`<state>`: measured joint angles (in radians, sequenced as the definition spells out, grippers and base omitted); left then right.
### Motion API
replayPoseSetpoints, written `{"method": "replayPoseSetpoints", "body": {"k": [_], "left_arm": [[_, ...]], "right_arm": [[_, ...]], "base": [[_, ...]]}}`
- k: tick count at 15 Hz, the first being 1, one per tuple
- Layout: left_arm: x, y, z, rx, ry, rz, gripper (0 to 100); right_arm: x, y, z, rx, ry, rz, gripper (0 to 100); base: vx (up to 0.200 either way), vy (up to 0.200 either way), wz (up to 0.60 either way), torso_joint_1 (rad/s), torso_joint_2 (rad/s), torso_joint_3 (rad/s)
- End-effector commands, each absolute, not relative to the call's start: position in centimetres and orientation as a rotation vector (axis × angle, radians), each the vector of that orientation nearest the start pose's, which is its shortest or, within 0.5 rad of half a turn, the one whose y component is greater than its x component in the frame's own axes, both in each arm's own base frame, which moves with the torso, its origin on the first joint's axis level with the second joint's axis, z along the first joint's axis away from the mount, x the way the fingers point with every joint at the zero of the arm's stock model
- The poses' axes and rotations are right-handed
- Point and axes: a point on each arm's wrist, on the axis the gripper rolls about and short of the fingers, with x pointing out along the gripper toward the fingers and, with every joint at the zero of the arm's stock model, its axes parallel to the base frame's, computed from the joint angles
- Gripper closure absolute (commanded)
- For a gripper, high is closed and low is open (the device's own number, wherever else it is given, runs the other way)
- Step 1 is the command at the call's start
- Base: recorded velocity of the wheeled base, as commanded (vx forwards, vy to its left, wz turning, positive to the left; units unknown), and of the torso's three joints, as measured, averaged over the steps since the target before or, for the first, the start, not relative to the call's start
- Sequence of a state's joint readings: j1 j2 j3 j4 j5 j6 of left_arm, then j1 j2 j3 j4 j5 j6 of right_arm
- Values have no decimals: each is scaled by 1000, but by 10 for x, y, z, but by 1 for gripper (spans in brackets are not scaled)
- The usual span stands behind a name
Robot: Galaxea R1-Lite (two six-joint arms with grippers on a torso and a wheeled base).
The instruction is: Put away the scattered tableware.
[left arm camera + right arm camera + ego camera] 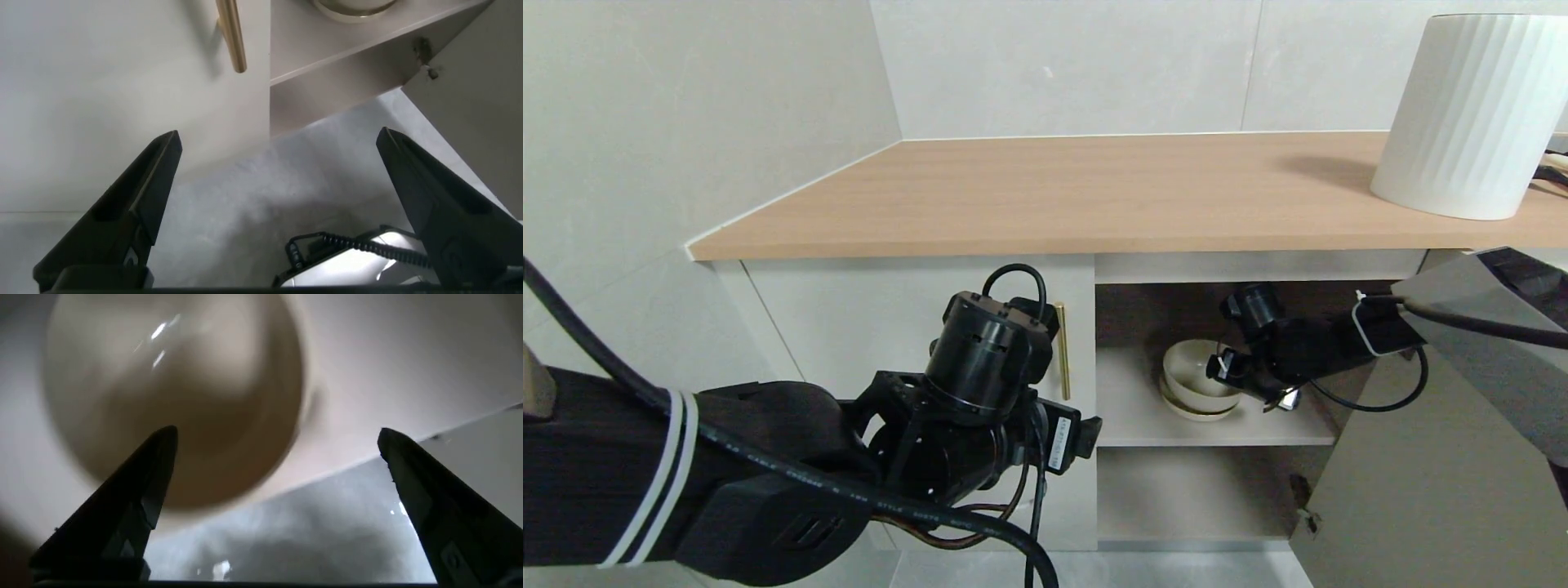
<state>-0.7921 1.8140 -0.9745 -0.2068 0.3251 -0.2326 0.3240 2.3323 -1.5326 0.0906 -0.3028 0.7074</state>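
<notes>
Tableware in sight amounts to 1 cream bowl [1194, 366], set on a shallow dish [1188, 412] on the upper shelf [1127, 400] of an open cabinet compartment.

At the left, the left pincer [278, 137] is held low before the closed cabinet door [849, 327], near its gold handle [1062, 351]. Its 2 fingers are spread wide and nothing is carried between them.

Further right, inside the open compartment, the bowl is seen upright on the dish. The right pincer [1250, 384] is placed just beside the bowl, at its right side. In the right wrist view its fingers are parted wide, with the bowl lying beyond them (whether a fingertip touches the rim cannot be told). Nothing is gripped.

At the far right, the open door [1421, 490] is swung outward. Above it, a white ribbed container [1462, 114] is stood on the wooden tabletop [1054, 196].

As for progress, the bowl is judged to be stowed already, since it is seated on the shelf and released. What is judged to remain is the drawing out of the right arm and the closing of the door. Whether other pieces wait elsewhere cannot be told.
</notes>
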Motion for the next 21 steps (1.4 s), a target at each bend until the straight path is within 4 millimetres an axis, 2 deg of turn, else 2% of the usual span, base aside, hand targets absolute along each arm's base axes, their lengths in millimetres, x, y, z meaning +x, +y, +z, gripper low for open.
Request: {"method": "replayPoseSetpoints", "body": {"k": [1,6,9,13,16,18,21], "left_arm": [[237,-227,153,105,584,-377,0],[240,-224,157,77,578,-362,0],[236,-213,171,51,548,-354,0],[235,-208,177,4,541,-336,0],[235,-205,177,2,542,-325,0],[235,-204,177,0,541,-325,0],[235,-204,179,-12,538,-322,0]], "right_arm": [[416,144,79,396,810,-229,0],[384,159,107,399,886,-137,0],[336,165,141,351,889,-44,0],[275,148,188,271,855,63,0],[230,141,214,217,910,112,0],[212,138,209,184,961,127,0],[201,140,205,158,978,152,0]], "base": [[0,0,0,0,0,0],[0,0,0,0,0,0],[0,0,0,0,0,0],[0,0,0,0,0,0],[-67,0,0,-1,-1,1],[-200,0,0,7,0,0],[-200,0,0,6,1,4]]}}
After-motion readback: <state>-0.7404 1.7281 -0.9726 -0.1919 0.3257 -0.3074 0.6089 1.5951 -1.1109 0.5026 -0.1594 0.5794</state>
